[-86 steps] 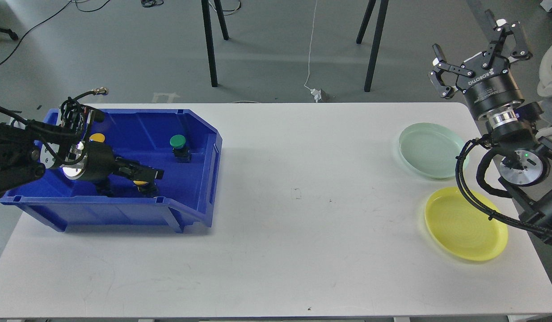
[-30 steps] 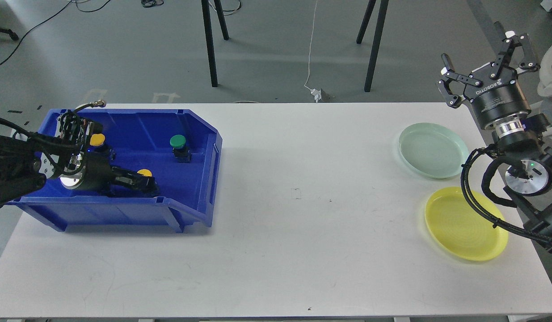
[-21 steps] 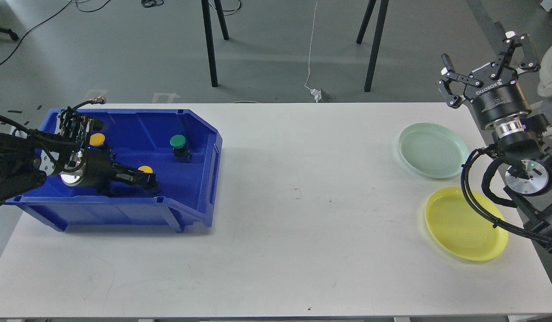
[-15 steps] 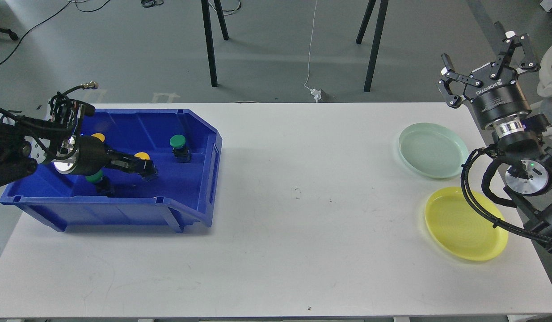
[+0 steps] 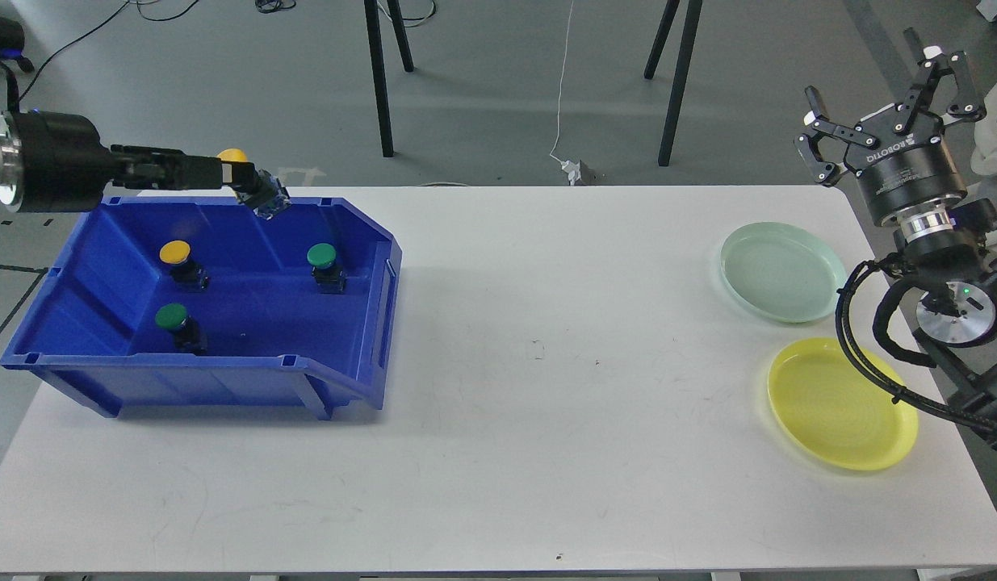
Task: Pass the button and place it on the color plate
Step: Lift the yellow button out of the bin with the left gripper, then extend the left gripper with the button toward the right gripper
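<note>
Spanning the view, a white surface (image 5: 498, 403) carries a blue bin (image 5: 361, 242) far left and the yellow color plate (image 5: 841, 411) near right. Reaching level above the bin's far rim, the left claw (image 5: 244, 179) grips a yellow-capped button (image 5: 252, 184), lifted clear for passing. The right claw (image 5: 890, 101) points upward, spread wide, apparently ready to receive.

A white table (image 5: 498, 452) stands on a grey floor (image 5: 482, 89). Black legs (image 5: 381, 81) of a stand rise beyond its far edge. A thin white cable (image 5: 561, 81) runs down to a plug (image 5: 575, 169) on the floor.
</note>
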Available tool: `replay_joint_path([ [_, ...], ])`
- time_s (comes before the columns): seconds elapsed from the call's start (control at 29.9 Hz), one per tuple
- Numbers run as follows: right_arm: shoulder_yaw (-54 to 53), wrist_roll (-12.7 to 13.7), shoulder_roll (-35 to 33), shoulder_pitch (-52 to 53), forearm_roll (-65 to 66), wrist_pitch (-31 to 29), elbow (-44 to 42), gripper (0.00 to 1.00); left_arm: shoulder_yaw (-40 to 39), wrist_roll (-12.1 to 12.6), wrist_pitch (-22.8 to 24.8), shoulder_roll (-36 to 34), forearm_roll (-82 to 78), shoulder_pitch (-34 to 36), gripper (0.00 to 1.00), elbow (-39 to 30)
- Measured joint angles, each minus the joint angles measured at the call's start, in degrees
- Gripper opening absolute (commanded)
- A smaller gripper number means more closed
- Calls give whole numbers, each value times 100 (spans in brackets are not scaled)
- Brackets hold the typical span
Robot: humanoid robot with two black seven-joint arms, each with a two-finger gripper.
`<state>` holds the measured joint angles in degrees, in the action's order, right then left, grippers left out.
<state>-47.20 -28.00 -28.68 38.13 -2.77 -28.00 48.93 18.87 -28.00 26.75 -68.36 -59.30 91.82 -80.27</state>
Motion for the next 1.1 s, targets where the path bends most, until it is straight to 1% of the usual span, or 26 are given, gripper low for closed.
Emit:
replay_joint_path([
  [0.07, -117, 0, -2, 20, -3, 0, -10, 99, -336, 0, 11, -232, 611, 0, 7, -388],
  [0.13, -343, 0, 3, 23, -10, 0, -26, 99, -583, 0, -8, -316, 1241, -6, 7, -652],
  [0.2, -565, 0, 25, 11, -12, 0, -30, 99, -767, 0, -102, -218, 1689, -19, 7, -808],
  [0.27, -668, 0, 48, 3, -11, 0, -23, 99, -853, 0, -337, 114, 2080, -32, 7, -927],
  [0.37, -699, 0, 62, -1, -3, 0, -12, 99, -896, 0, -993, 933, 2556, -148, 7, -1028],
  [0.53, -694, 0, 84, -27, 58, 0, -4, 99, -1095, 0, -2280, 2809, 2866, -738, 7, -931],
  [0.63, -588, 0, 64, -60, 132, 0, 15, 99, -1326, 0, -2657, 3838, 2878, -1326, 7, -568],
  [0.74, -404, 0, -33, -142, 345, 0, 58, 99, -1690, 1, -2756, 4500, 2850, -2062, 8, -151],
  [0.9, -320, 0, -359, -515, 1019, 0, 385, 99, -2459, 1, -2759, 4984, 2567, -3123, 8, 438],
  [0.97, -319, 0, -520, -626, 1349, 0, 653, 99, -2651, 1, -2729, 5187, 2308, -3331, 8, 562],
  [1.1, -338, 0, -967, -746, 2288, 0, 1395, 99, -2836, 1, -2718, 5289, 2134, -3444, 8, 638],
])
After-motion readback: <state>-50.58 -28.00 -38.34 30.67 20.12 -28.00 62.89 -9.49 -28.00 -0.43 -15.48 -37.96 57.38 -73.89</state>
